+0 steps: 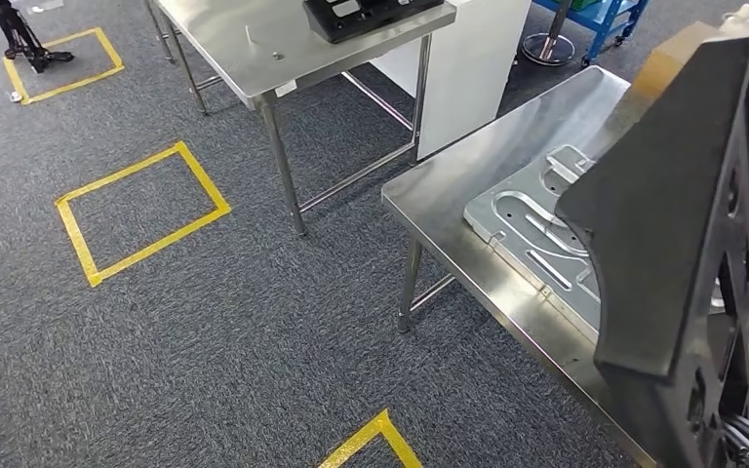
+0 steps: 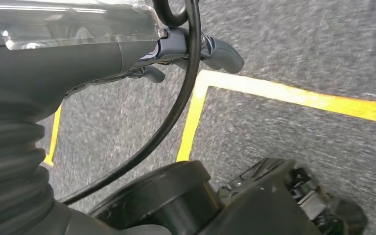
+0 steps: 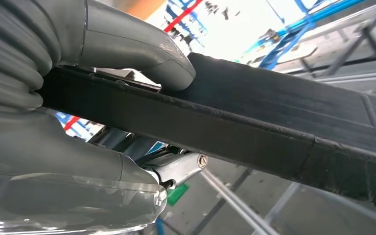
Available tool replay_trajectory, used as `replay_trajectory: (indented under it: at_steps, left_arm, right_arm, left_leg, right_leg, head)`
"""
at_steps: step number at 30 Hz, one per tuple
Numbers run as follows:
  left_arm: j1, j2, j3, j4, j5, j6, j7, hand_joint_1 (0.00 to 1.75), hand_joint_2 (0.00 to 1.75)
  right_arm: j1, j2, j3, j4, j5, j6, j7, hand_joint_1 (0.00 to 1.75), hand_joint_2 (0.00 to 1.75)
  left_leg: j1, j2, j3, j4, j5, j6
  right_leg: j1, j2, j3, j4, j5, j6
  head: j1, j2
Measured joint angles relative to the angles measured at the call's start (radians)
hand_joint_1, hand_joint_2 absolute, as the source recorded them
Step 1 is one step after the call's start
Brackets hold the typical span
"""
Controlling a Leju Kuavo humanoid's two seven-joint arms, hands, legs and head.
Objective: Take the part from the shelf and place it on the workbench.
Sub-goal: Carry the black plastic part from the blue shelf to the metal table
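Head view shows the black part [image 1: 678, 244] carried upright at the right of the picture, over the near steel table [image 1: 468, 210]. A grey metal plate [image 1: 532, 239] with stamped slots lies flat on that table, partly hidden behind the part. From the right wrist view, the right hand [image 3: 122, 103] clamps the part between its thick thumb above and its fingers [image 3: 176, 169] beneath, gripping the edge so the long body projects forward. Held edgewise like this, I judge it can be lowered onto the table. Left wrist view has the left hand [image 2: 196, 51] hanging over grey carpet and yellow floor tape [image 2: 274, 93], holding nothing; whether its fingers are spread or curled I cannot tell. A second table [image 1: 283, 49] stands farther off with a black tray [image 1: 371, 15].
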Motion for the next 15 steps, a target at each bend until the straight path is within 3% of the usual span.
replay_trajectory:
  at_steps: [1, 3, 4, 5, 6, 7, 9, 11, 13, 14, 15]
  left_arm:
    - [0.000, 0.000, 0.000, -0.001, 0.000, 0.000, 0.000, 0.00, 1.75]
    - [-0.003, 0.000, 0.002, -0.001, 0.001, 0.000, -0.005, 0.00, 1.75]
    - [-0.006, 0.001, 0.002, -0.001, 0.001, 0.000, -0.007, 0.00, 1.75]
    - [-0.009, 0.002, 0.003, -0.001, 0.000, 0.000, -0.008, 0.00, 1.75]
    - [-0.011, 0.001, 0.004, -0.001, -0.001, 0.000, -0.008, 0.00, 1.75]
    - [-0.011, 0.000, 0.004, -0.001, -0.003, 0.000, -0.006, 0.00, 1.75]
    - [-0.007, -0.002, 0.004, -0.001, -0.006, -0.001, -0.002, 0.00, 1.75]
    - [-0.004, -0.005, 0.004, 0.000, -0.007, -0.002, 0.000, 0.00, 1.75]
    - [-0.005, -0.008, 0.005, 0.000, -0.008, -0.002, 0.000, 0.00, 1.75]
    - [-0.005, -0.009, 0.005, 0.000, -0.008, -0.002, 0.000, 0.00, 1.75]
    - [-0.005, -0.010, 0.005, -0.001, -0.008, -0.002, 0.000, 0.00, 1.75]
  right_arm:
    - [0.000, 0.004, 0.001, -0.001, -0.001, 0.000, 0.000, 1.75, 1.75]
    - [0.000, 0.009, 0.002, -0.001, -0.006, 0.000, 0.003, 1.75, 1.75]
    - [0.001, 0.010, 0.003, -0.001, -0.009, 0.000, 0.006, 1.75, 1.75]
    - [0.001, 0.010, 0.003, -0.001, -0.011, 0.000, 0.010, 1.75, 1.75]
    - [0.001, 0.011, 0.003, -0.001, -0.012, 0.000, 0.014, 1.75, 1.75]
    - [0.002, 0.011, 0.003, 0.000, -0.011, 0.000, 0.020, 1.75, 1.75]
    - [0.002, 0.010, 0.003, 0.000, -0.008, 0.000, 0.031, 1.75, 1.75]
    - [0.002, 0.010, 0.007, 0.002, -0.004, 0.000, 0.044, 1.75, 1.75]
    - [0.005, 0.008, 0.013, 0.002, -0.001, 0.000, 0.067, 1.75, 1.75]
    - [0.007, 0.004, 0.016, 0.003, 0.000, 0.000, 0.080, 1.75, 1.75]
    - [0.009, -0.004, 0.022, 0.004, -0.001, 0.000, 0.097, 1.75, 1.75]
  left_leg:
    - [0.001, -0.025, -0.019, 0.046, -0.026, -0.004]
    - [0.001, -0.066, -0.086, 0.182, -0.085, -0.008]
    - [0.000, -0.073, -0.114, 0.236, -0.099, -0.009]
    - [0.000, -0.076, -0.128, 0.260, -0.093, -0.009]
    - [0.000, -0.077, -0.125, 0.247, -0.067, -0.009]
    - [0.002, -0.082, -0.106, 0.195, -0.022, -0.008]
    - [0.007, -0.122, -0.066, 0.078, 0.052, -0.007]
    - [0.011, -0.158, -0.049, 0.014, 0.066, -0.002]
    - [0.011, -0.149, -0.046, -0.006, 0.062, 0.010]
    - [0.012, -0.138, -0.044, -0.011, 0.066, 0.017]
    - [0.014, -0.125, -0.040, -0.017, 0.070, 0.024]
  right_leg:
    - [-0.004, 0.010, 0.005, -0.005, 0.000, -0.006]
    - [-0.001, 0.031, 0.008, -0.006, -0.002, -0.014]
    - [-0.001, 0.044, 0.010, -0.006, -0.003, -0.015]
    - [0.000, 0.059, 0.013, -0.005, -0.005, -0.015]
    - [0.000, 0.073, 0.017, -0.004, -0.006, -0.015]
    - [0.000, 0.089, 0.022, -0.003, -0.009, -0.013]
    - [0.001, 0.116, 0.024, 0.004, -0.013, -0.007]
    - [0.000, 0.139, 0.010, 0.011, -0.010, 0.003]
    - [-0.001, 0.160, -0.003, 0.012, -0.003, 0.017]
    - [0.001, 0.150, -0.006, 0.014, -0.003, 0.022]
    - [0.003, 0.126, -0.013, 0.028, -0.012, 0.028]
  head:
    - [-0.003, 0.000]
    - [-0.008, 0.000]
    - [-0.008, 0.000]
    - [-0.009, 0.000]
    - [-0.009, 0.000]
    - [-0.009, 0.000]
    - [-0.008, 0.000]
    - [-0.009, 0.000]
    - [-0.010, 0.000]
    - [-0.010, 0.000]
    - [-0.007, 0.000]
